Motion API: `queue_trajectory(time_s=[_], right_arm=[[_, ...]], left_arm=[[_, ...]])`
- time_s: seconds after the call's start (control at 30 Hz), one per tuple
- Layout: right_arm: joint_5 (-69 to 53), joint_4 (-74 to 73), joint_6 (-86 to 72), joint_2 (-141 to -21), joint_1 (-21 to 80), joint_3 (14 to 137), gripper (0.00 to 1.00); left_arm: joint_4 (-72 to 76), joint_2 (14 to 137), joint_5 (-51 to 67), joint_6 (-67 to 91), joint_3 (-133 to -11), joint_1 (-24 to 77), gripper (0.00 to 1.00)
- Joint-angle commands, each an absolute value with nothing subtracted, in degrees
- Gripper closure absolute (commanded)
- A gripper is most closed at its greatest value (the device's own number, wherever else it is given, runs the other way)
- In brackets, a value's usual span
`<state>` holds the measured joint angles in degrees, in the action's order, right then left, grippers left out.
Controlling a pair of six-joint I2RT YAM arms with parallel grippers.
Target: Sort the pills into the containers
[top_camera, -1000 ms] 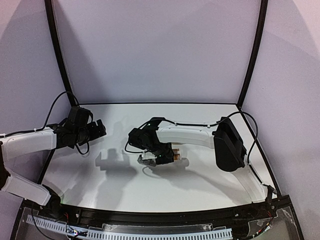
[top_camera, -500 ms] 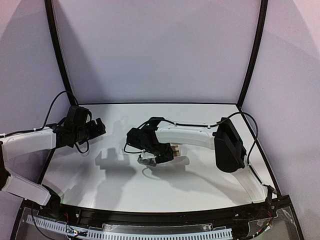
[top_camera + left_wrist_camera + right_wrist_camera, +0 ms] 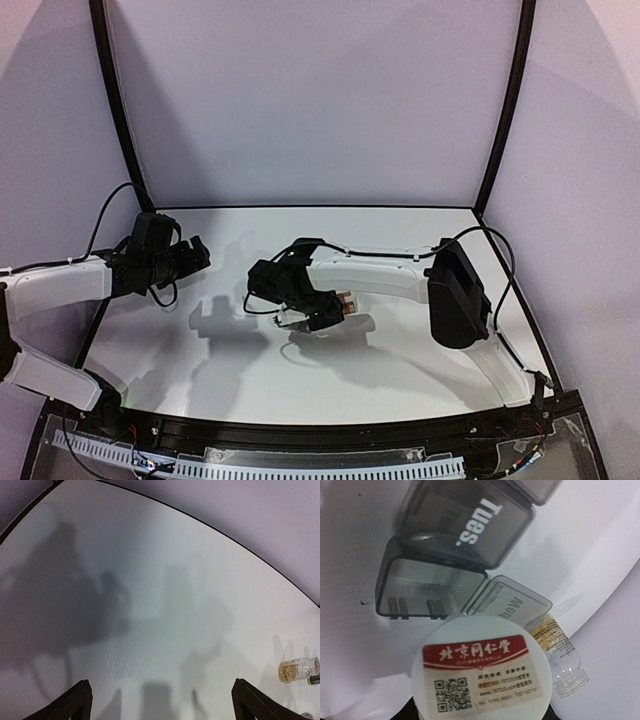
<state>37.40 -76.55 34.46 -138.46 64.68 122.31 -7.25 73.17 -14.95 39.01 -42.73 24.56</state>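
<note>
The grey container strip (image 3: 420, 592) lies on the white table, with one compartment open and its "Wed" lid (image 3: 515, 605) folded out. The "Tues." lid (image 3: 465, 525) is closed. No pills show in the open compartment. My right gripper (image 3: 305, 315) is shut on a white bottle whose round base with a red label (image 3: 482, 672) fills the lower wrist view, tilted just in front of the strip. Its fingers are hidden behind the bottle. My left gripper (image 3: 198, 256) hangs open and empty over the table's left side, both fingertips (image 3: 75, 702) wide apart.
A small clear bottle (image 3: 560, 655) with a yellowish label stands upright just right of the strip, and it also shows in the left wrist view (image 3: 296, 669) and from above (image 3: 345, 298). Black frame posts (image 3: 115, 110) stand at the back corners.
My right gripper has shifted a little to the left with the white bottle in it. The left arm has drawn back very slightly.
</note>
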Motion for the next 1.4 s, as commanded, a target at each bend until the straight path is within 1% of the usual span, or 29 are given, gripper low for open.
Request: queue_trajectory(time_s=[0.0,0.2,0.33,0.67,0.9,1.17,1.37], right_arm=[[40.2,-90.24,36.36,-140.14,65.64,123.89,1.0],[42.82,-89.85,37.79,-141.19,66.26,125.17,1.0],[45.7,-88.48,39.0,-140.2,66.5,123.65,1.0],[45.69,-85.77,41.72,-140.76,67.36,123.62,1.0],[48.46,-85.19,43.29,-141.05,67.95,124.08,1.0],[45.99,-83.7,44.56,-141.22,68.14,123.11,1.0],[48.97,-82.08,45.63,-141.01,67.83,122.71,1.0]], left_arm=[[-5.67,71.59,-14.49,37.72,-41.54,23.9,0.01],[-4.98,71.46,-15.0,36.93,-41.29,23.31,0.01],[-4.51,71.42,-14.88,36.47,-41.06,22.91,0.01],[-4.29,71.66,-14.54,35.28,-41.92,22.02,0.01],[-4.46,71.72,-14.2,34.96,-42.07,21.31,0.01],[-4.86,72.19,-14.29,34.03,-43.1,20.66,0.01],[-5.87,72.51,-14.6,33.46,-43.69,20.08,0.01]])
